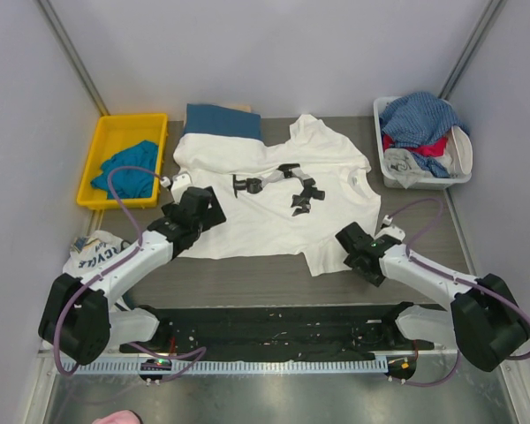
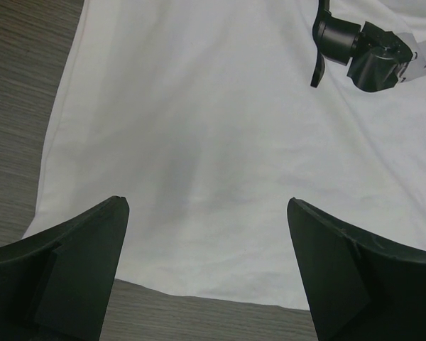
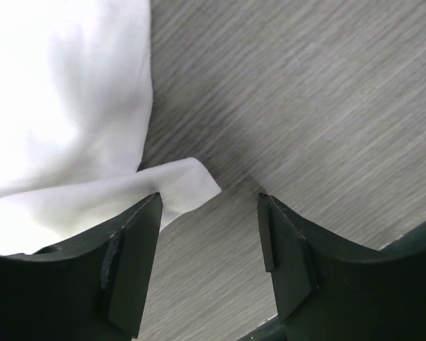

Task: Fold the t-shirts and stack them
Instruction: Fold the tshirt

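Top external view is showing me the white t-shirt (image 1: 274, 199) lying flat on the table (image 1: 247, 283). My left gripper (image 2: 206, 273) is hanging open over its hem. My right gripper (image 3: 209, 249) is hanging open by its corner.

worktop (image 1: 247, 281): grey wood-grain, matte | walls (image 1: 336, 53): plain pale grey panels on three sides, metal corner struts | front edge: black rail (image 1: 265, 329), then brushed metal strip (image 1: 274, 397) | light: even, diffuse, soft shadows

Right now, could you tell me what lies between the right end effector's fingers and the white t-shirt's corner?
Only bare wooden table: in the right wrist view, the open right end effector has the white t-shirt corner just ahead.
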Action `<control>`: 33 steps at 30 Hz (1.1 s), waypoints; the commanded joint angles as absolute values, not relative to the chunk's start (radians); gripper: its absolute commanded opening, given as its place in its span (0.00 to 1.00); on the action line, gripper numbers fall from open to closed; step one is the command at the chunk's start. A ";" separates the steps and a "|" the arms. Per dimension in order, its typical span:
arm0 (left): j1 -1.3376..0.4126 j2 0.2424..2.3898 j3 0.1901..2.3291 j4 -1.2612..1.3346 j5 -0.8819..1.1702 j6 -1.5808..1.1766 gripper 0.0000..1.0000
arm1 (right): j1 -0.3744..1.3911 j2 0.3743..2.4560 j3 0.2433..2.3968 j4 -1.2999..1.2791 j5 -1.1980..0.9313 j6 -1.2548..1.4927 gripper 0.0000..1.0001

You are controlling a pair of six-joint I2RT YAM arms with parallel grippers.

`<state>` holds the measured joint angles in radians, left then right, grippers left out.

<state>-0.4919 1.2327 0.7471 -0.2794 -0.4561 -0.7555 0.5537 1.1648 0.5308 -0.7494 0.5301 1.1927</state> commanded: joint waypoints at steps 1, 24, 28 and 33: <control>-0.497 1.201 0.736 -0.256 -0.494 -0.759 1.00 | 0.558 1.210 0.525 -0.684 0.514 1.158 0.62; -0.495 1.190 0.730 -0.264 -0.483 -0.773 1.00 | 0.558 1.049 0.591 -0.828 0.577 1.118 0.56; -0.495 1.193 0.733 -0.262 -0.479 -0.773 1.00 | 0.557 1.054 0.597 -0.836 0.586 1.120 0.57; -0.497 1.190 0.733 -0.265 -0.485 -0.769 1.00 | 0.557 1.095 0.588 -0.810 0.578 1.123 0.57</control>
<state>-0.4919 1.2121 0.7261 -0.2817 -0.4702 -0.7574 0.5552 1.0679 0.5652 -0.8097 0.5404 1.1194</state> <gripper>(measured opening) 0.996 0.571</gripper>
